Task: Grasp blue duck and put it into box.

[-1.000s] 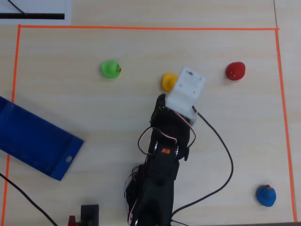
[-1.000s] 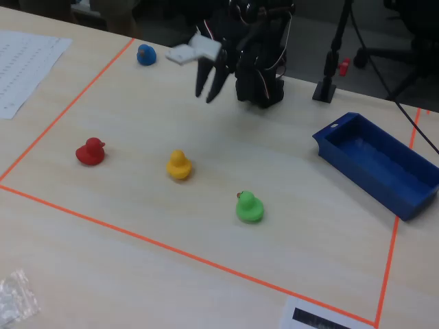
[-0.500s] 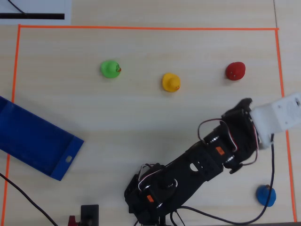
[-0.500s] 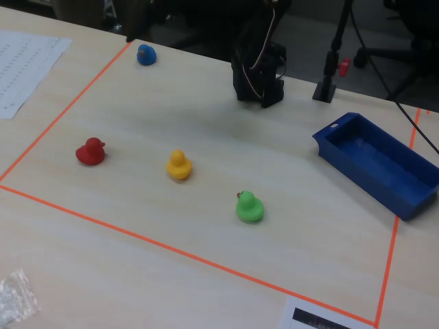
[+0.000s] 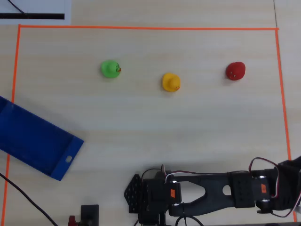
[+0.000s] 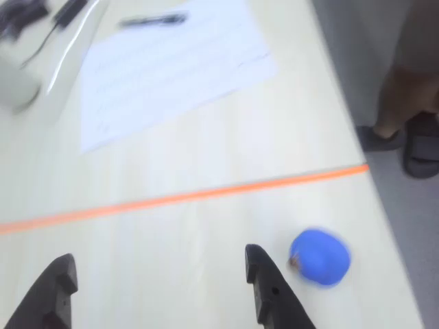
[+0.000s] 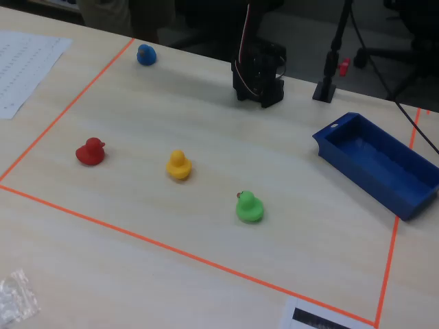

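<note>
risk of knocking the blue duck off the table corner

gripper point(image 6: 161, 291) spread wide, holding nothing, hovering high over the table. blue duck point(image 6: 319, 256) just right of the right-hand fingertip point(image 6: 259, 264) in the wrist view, outside the gap, close to the table edge and inside the orange tape line point(image 6: 185, 197). box point(image 7: 381, 164) well apart across the table. closing or sweeping at this alignment, once lowered, likely to nudge the duck aside rather than trap it.
</note>
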`<control>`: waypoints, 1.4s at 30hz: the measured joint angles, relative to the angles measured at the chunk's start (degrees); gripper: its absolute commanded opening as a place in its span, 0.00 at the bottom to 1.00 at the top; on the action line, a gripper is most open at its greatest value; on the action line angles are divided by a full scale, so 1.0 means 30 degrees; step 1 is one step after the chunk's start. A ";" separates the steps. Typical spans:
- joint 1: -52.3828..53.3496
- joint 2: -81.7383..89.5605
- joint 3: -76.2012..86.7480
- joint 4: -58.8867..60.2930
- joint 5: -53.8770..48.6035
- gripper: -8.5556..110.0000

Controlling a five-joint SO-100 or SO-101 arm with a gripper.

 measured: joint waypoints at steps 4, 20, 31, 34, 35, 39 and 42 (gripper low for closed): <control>0.1201 -0.1523 -0.0264 -0.1846 0.0381 0.39; 0.3193 -0.5186 0.1318 -0.7617 -0.1084 0.39; 0.4307 -0.7617 0.4424 -1.2070 -0.2783 0.39; 0.4395 -0.7998 0.5479 -1.3242 -0.3135 0.39; 0.4424 -0.8145 0.5713 -1.3506 -0.3223 0.39; 0.4834 -0.8818 0.6650 -1.4648 -0.3867 0.39; 0.5215 -0.8818 0.7734 -1.5557 -0.4512 0.38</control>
